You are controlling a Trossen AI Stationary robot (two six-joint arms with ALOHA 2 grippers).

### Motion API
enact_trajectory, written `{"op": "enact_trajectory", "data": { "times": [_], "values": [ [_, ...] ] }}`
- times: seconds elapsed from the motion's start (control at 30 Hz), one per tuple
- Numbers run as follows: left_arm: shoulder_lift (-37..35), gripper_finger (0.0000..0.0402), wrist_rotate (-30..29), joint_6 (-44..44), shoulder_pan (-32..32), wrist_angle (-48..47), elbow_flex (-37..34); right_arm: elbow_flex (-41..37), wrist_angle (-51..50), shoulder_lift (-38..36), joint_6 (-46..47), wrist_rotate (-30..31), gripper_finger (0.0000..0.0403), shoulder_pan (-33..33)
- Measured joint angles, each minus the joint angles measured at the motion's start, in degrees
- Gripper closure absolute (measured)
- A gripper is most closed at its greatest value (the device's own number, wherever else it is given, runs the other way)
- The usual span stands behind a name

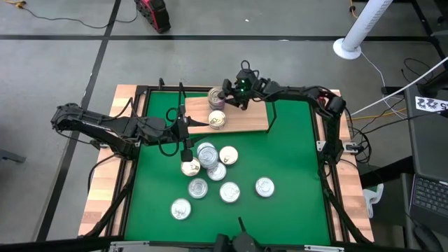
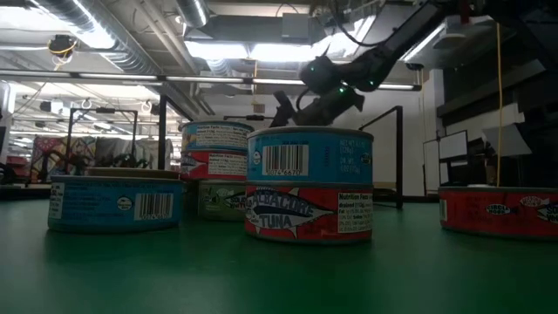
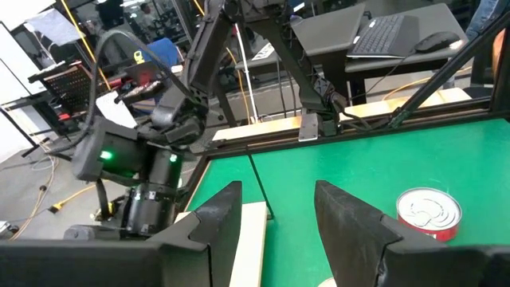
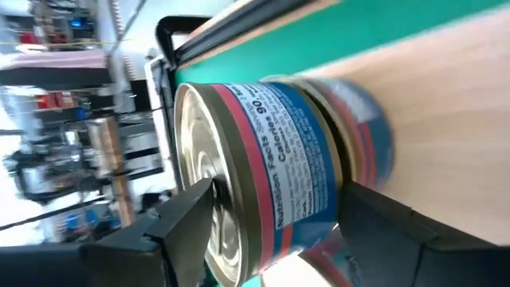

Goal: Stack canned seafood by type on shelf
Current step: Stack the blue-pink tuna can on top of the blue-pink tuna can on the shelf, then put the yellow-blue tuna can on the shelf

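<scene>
The right gripper (image 1: pixel 227 94) is over the middle of the far edge of the rectangular light-brown wooden shelf (image 1: pixel 248 119), which lies on the green table mat (image 1: pixel 294 161); its two dark fingers (image 4: pixel 187 227) bracket a short round tin with a blue and red label and pale gold lid (image 4: pixel 271 171), one on either side, and this tin sits on top of another tin; the grip appears closed on it. A second silver-lidded tin (image 1: pixel 218 120) stands on the shelf near its front left edge. The left gripper (image 1: pixel 183 124) hangs just beside the shelf's left end, fingers (image 3: pixel 219 219) parted with nothing between them. The remaining round tins (image 1: pixel 210 164) lie clustered on the mat in front of the shelf; one stands apart toward the right (image 1: pixel 264 187); in the low view two of them are stacked, blue over red (image 2: pixel 309 194).
</scene>
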Motion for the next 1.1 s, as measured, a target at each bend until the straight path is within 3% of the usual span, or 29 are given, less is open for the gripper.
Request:
{"op": "enact_trajectory", "data": {
  "times": [0.47, 0.9, 1.1],
  "values": [
    [0.00, 0.0246, 0.00, -0.05, 0.01, 0.00, 0.00, 3.33, -8.84, 0.00, -3.57, 1.55, 0.0148, 0.00],
    [0.00, 0.0246, 0.00, 0.01, 0.00, 0.00, 0.00, 3.21, -6.19, 0.11, -3.84, -3.11, 0.0148, -0.04],
    [0.00, 0.0246, 0.01, -0.07, -0.14, 0.00, 0.00, 3.21, -6.26, -0.13, -10.77, -7.87, 0.0148, -0.04]
  ]
}}
